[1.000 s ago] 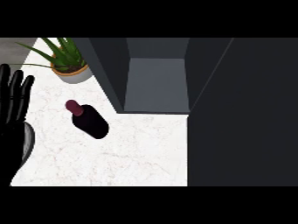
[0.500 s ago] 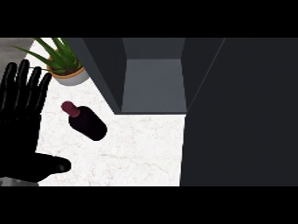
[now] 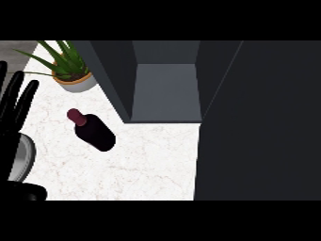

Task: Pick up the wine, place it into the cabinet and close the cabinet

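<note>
At nine o'clock, against the left edge of the view, the robot's left hand: black, open, fingers straight and a little spread, tips toward twelve o'clock. Nothing in its hold, nothing touched by its fingers. Beside the palm, toward four o'clock from it, a curved grey rim of a round object on the counter. Lower down, near seven o'clock in the view, the black thumb.

Slightly toward nine o'clock from the centre, the wine bottle on the white marbled counter. Deep burgundy body, nearly black, with a redder cap. Neck toward eleven o'clock, base toward five o'clock. Hard to tell from this steep angle whether upright or lying down. Apart from the hand, with a band of bare counter between the two. Outside the cabinet, near its front left corner, toward seven o'clock from the opening.

At eleven o'clock, a potted plant: long green spiky leaves in a pale round pot, just beside the cabinet's left wall, toward twelve o'clock from the bottle and apart from it.

At twelve o'clock, the cabinet, open: dark grey side walls around a lighter grey inner surface.

From one o'clock round to five o'clock, a broad dark door, swung open, covering the whole right part of the view and hiding the counter beneath it.
</note>
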Controlling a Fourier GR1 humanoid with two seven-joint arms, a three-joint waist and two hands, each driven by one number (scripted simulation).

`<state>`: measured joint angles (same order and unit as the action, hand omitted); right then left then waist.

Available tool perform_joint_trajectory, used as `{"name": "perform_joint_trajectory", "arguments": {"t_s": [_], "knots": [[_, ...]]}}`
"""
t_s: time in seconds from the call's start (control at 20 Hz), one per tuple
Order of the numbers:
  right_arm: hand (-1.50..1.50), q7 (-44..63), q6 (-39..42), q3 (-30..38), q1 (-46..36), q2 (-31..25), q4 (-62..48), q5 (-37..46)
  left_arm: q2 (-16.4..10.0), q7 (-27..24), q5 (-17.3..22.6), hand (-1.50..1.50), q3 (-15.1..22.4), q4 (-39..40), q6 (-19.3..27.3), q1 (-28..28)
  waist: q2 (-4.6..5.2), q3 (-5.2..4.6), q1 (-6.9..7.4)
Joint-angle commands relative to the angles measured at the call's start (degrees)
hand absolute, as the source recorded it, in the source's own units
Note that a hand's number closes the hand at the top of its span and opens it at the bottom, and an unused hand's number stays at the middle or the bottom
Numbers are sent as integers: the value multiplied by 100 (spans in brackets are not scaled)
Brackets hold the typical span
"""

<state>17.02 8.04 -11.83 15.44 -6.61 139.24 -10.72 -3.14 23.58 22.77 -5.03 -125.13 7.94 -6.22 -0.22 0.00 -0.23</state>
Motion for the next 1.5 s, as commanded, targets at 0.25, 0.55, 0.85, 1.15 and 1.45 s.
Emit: {"name": "perform_joint_trajectory", "arguments": {"t_s": [0.25,0.55,0.85,1.15,1.45], "knots": [[-150,1086,-360,-393,345,-30,1564,-73,-132,1035,52,-150,-26,-1244,639,200,-15,-4,-2],[-150,1313,-649,-636,-31,55,1604,151,-351,1317,-19,-150,-98,-1103,867,-400,0,-4,-29],[-150,1401,-694,-841,91,-74,1849,332,-370,1684,-177,-150,-51,-1438,1249,-361,-12,-2,-30],[-150,1386,-818,-785,8,-112,1865,353,-634,1797,-28,-150,-510,-1535,1280,-394,-17,-1,-23],[-150,1364,-758,-405,7,-245,1783,-119,-783,1647,162,-150,-884,-1313,1133,-453,-2,2,-14]]}}
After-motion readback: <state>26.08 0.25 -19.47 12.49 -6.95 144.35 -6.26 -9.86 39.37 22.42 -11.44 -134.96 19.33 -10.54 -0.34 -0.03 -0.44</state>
